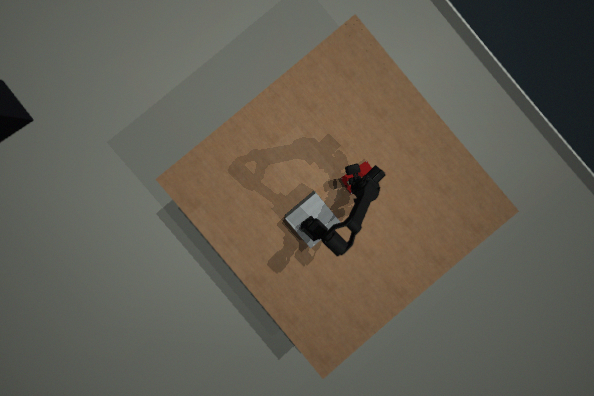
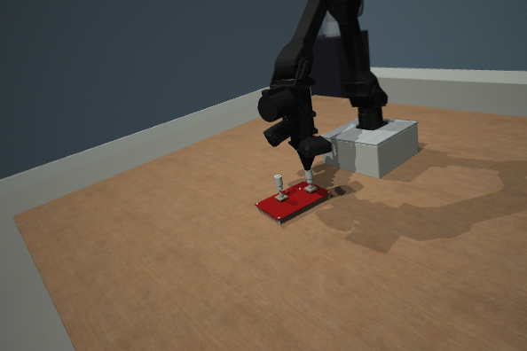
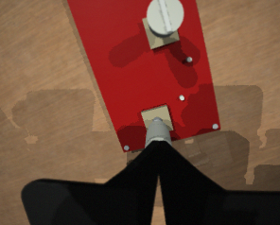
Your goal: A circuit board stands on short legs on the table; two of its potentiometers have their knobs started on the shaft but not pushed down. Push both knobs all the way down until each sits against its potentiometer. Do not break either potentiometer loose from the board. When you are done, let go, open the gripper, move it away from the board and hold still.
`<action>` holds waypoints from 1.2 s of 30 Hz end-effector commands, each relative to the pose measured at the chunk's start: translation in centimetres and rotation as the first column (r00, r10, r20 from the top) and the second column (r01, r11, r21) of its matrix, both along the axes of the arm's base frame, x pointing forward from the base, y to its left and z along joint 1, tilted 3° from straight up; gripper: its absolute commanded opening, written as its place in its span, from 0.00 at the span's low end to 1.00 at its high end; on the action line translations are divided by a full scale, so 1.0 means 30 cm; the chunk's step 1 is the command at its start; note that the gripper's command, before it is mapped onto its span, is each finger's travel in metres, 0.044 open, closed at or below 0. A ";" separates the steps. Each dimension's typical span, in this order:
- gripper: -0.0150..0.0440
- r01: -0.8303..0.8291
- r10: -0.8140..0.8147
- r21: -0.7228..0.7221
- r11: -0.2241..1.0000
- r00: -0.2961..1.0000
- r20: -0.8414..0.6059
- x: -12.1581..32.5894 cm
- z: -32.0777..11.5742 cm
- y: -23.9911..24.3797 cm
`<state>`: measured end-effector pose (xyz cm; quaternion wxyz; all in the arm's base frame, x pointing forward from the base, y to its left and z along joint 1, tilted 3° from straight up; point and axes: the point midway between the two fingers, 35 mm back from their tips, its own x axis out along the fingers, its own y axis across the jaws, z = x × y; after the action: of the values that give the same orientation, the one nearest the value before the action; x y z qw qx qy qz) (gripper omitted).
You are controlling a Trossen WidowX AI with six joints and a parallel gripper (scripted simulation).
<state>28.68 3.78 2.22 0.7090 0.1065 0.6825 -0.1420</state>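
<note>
Red circuit board on short legs on the wooden worktop, just in front of the grey arm base. Two grey knobs upright on tan potentiometers: far knob beside the base end, near knob toward the board's middle. Claw pointing straight down, fingers pressed together with nothing between, tip touching the top of the far knob. Near knob apart from the claw.
</note>
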 end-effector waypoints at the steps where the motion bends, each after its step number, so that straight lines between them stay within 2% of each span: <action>1: 0.25 -0.001 0.001 0.005 1.000 1.000 -0.006 -0.005 -0.013 0.002; 36: 0.25 -0.001 0.001 0.005 1.000 1.000 -0.007 -0.004 -0.033 0.001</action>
<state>28.68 3.75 1.62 0.7090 0.1070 0.6824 -0.1424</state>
